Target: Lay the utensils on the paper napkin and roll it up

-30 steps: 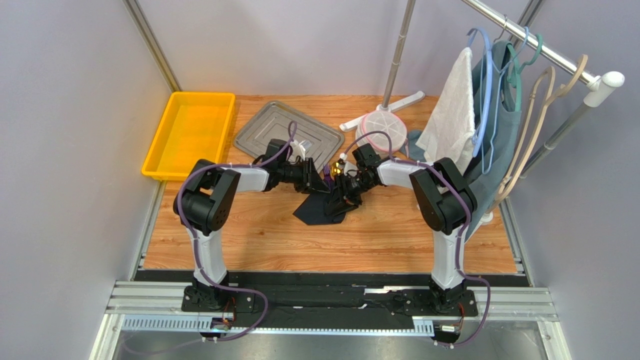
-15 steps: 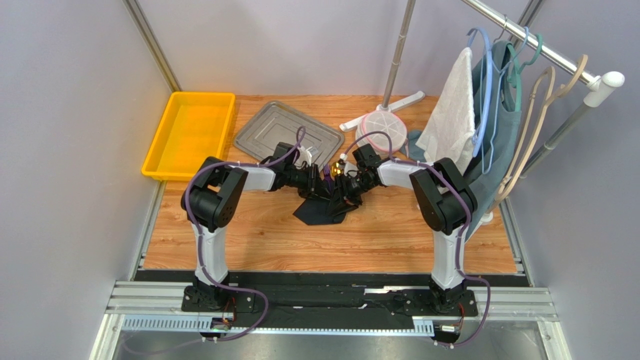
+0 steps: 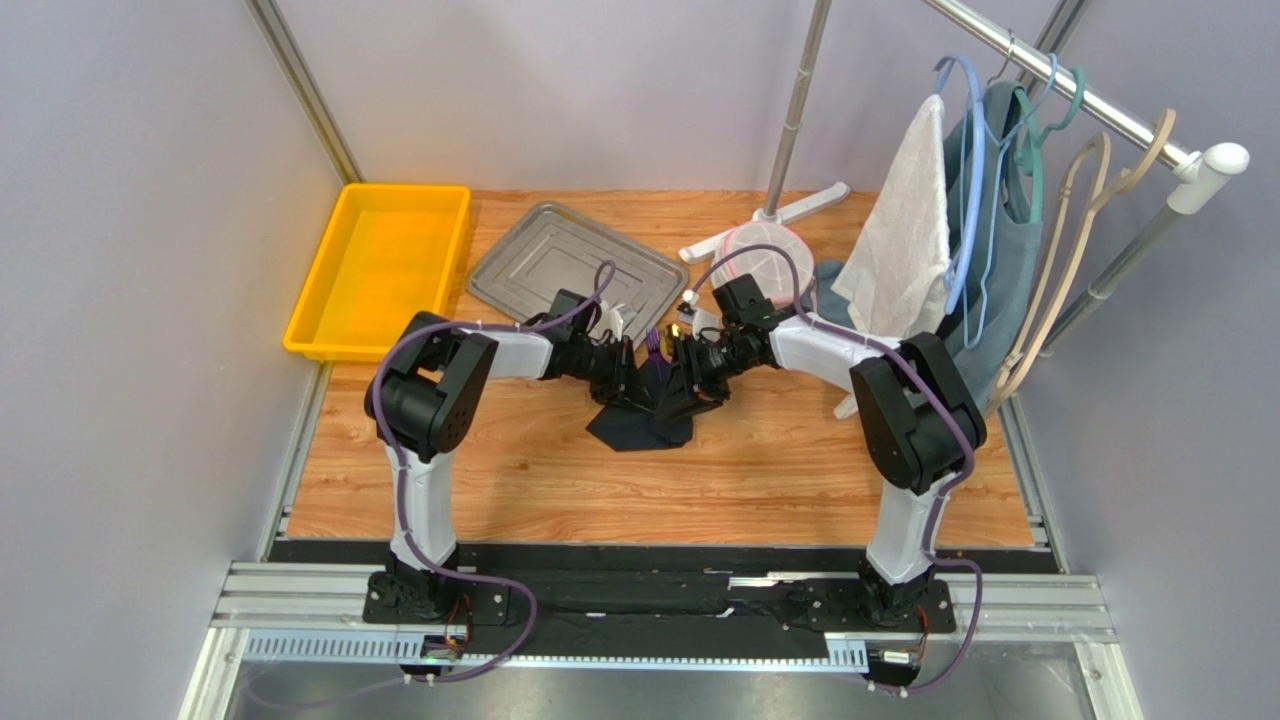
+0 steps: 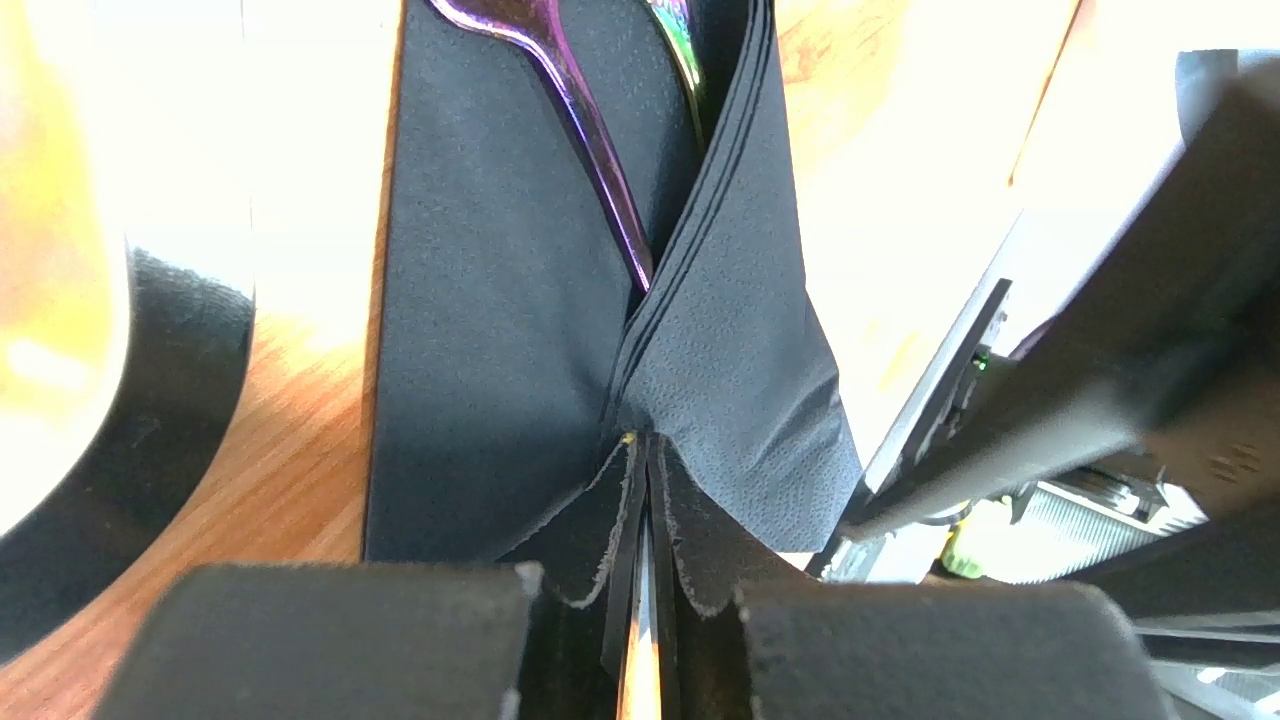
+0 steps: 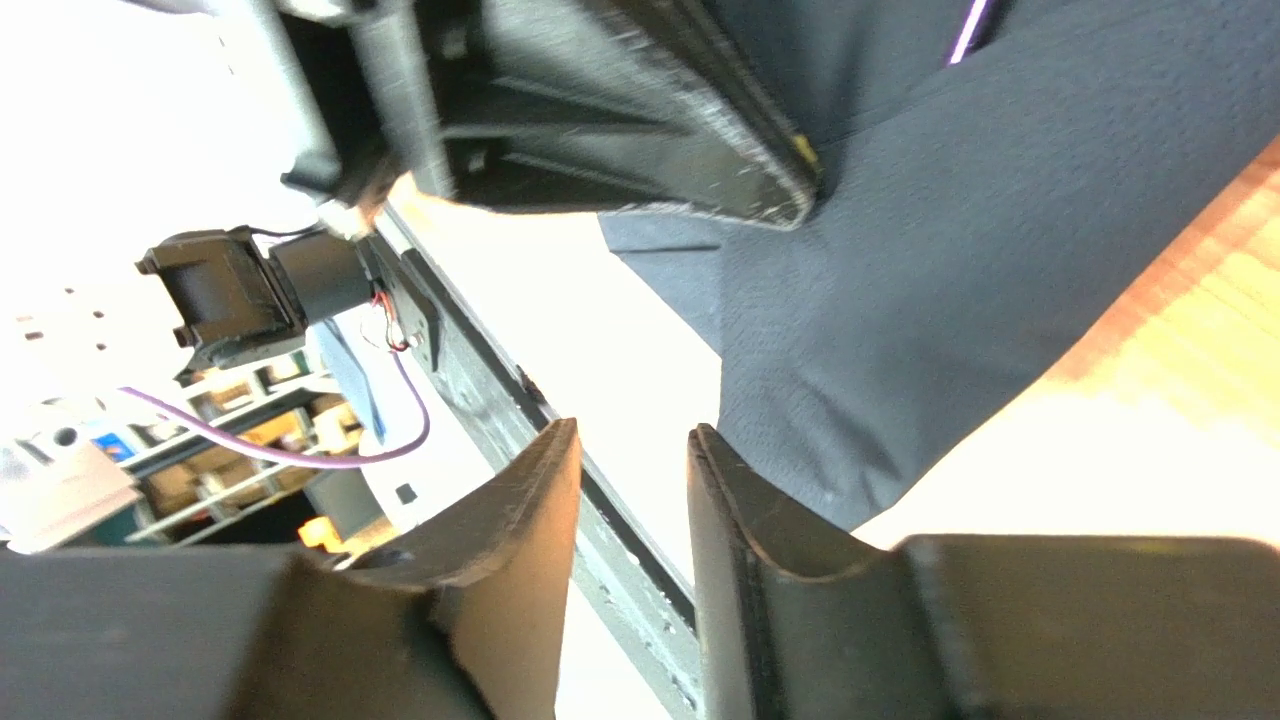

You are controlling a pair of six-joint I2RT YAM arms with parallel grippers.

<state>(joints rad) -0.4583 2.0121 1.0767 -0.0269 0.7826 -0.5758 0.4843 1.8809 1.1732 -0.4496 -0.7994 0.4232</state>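
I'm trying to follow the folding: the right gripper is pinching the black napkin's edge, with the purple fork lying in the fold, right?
No, the left gripper is pinching the edge of the black napkin, as the left wrist view shows; the purple fork does lie in the fold.

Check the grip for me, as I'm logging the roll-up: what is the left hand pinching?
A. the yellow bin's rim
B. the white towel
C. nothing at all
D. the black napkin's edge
D: in the left wrist view the left hand is closed on a bunched edge of the black napkin, with the purple fork lying in its fold.
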